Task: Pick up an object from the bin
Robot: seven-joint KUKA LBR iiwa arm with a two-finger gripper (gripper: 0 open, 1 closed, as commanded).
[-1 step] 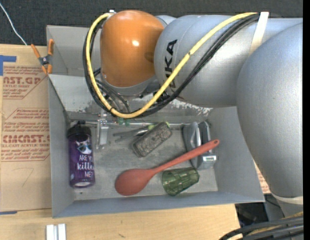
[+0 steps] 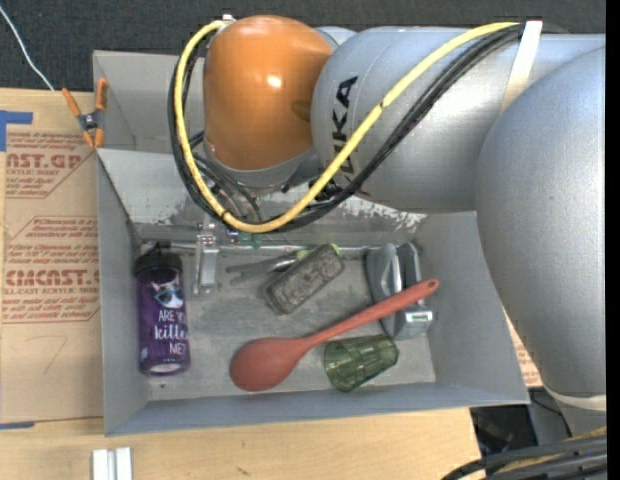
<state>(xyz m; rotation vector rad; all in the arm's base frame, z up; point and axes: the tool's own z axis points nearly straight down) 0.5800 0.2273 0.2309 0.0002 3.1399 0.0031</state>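
**Jaws low by the back wall, nothing picked yet**

The jaws hang low under the arm's orange cover (image 2: 260,88). They are near the back wall of the bin (image 2: 118,203), toward its left corner. I cannot tell if they are open or closed, because the cover hides most of them. I see nothing between them.

Nearest is a purple bottle (image 2: 162,318). It seems to lie along the left wall, with its black cap just beside the jaws. On the other side, near the middle, lies a flat grey block (image 2: 303,276). Farther out are a red spoon (image 2: 320,338), a green cup (image 2: 360,361) on its side by the front wall, and a grey metal thing (image 2: 395,278) under the spoon's handle. Any of these could be the one to pick.

What could go wrong? The bottle is round, so it may roll or slip out of a squeeze. The jaws are close to the wall and could bump it. The spoon rests on other things, so lifting those may drag it along.
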